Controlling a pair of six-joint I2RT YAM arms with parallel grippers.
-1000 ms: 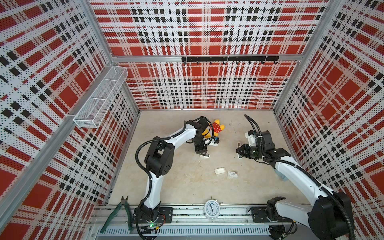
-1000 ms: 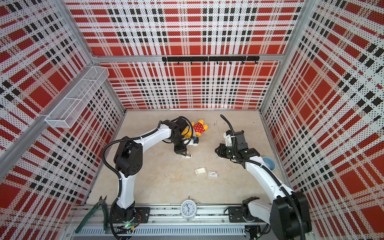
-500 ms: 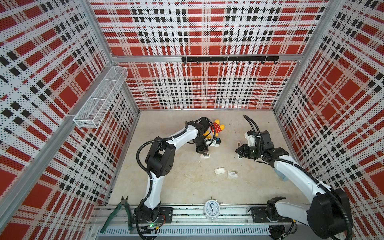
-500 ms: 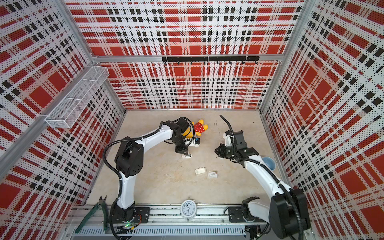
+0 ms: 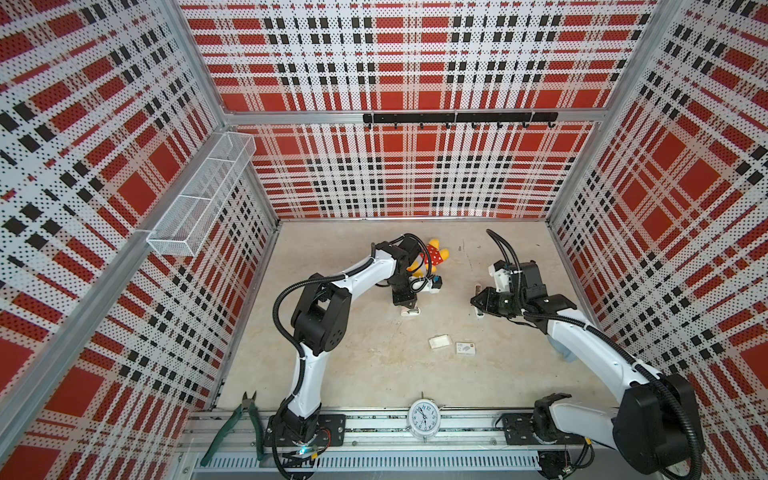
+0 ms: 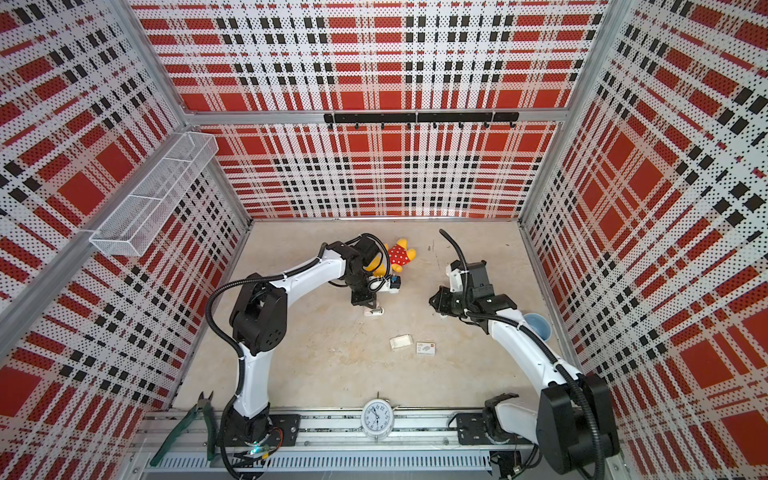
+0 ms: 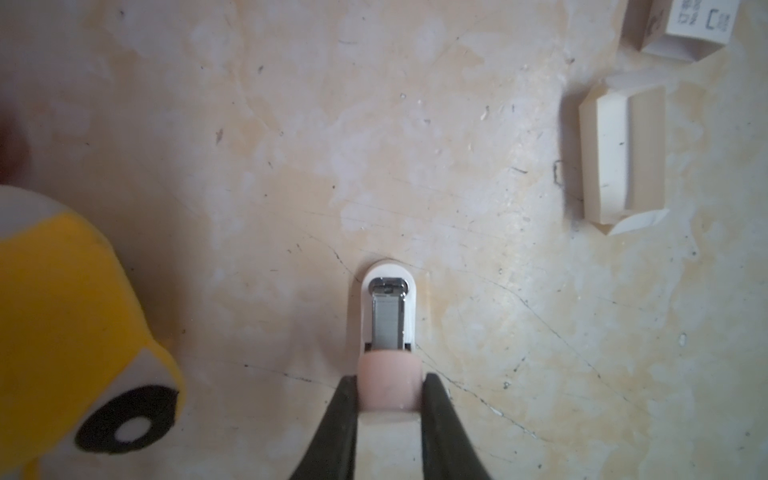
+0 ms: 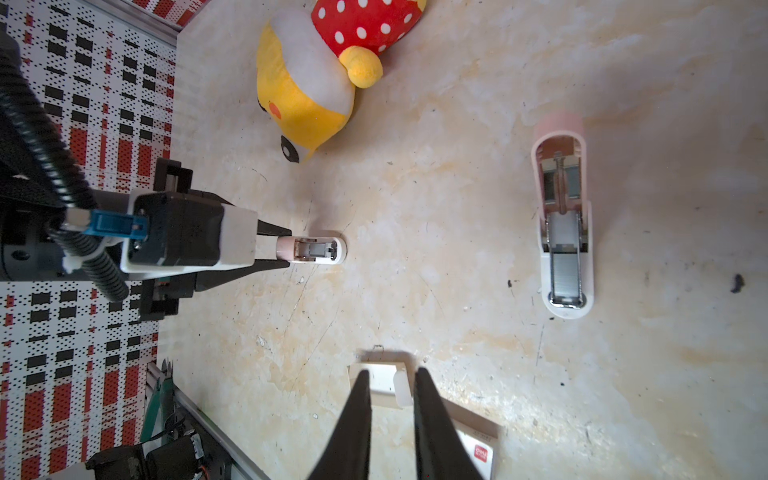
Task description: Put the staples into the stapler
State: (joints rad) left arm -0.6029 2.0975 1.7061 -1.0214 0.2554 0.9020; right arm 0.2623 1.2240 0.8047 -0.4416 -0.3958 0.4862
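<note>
White-and-pink plastic stapler (image 7: 388, 270), silvery staple strip (image 7: 388, 324) seen in its channel, is clamped on the worktop (image 7: 457, 166) by the left gripper (image 7: 390, 384); right gripper (image 8: 391, 370) is parted, empty. A level hold is advised.

Walls (image 5: 415, 187) are red-white-black plaid, the plush toy (image 8: 299, 95) yellow with red white-dotted cloth, the stapler (image 7: 388, 328) pink-and-white.

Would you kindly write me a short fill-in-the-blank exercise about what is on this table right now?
1. The left gripper is shut on the ___ end of a stapler.
2. The plush toy has red cloth with ___ dots.
3. The pliers have ___ handles.
4. The other stapler, with staples showing inside, has its lid swung ___.
Missing words: pink; white; green; open.
</note>
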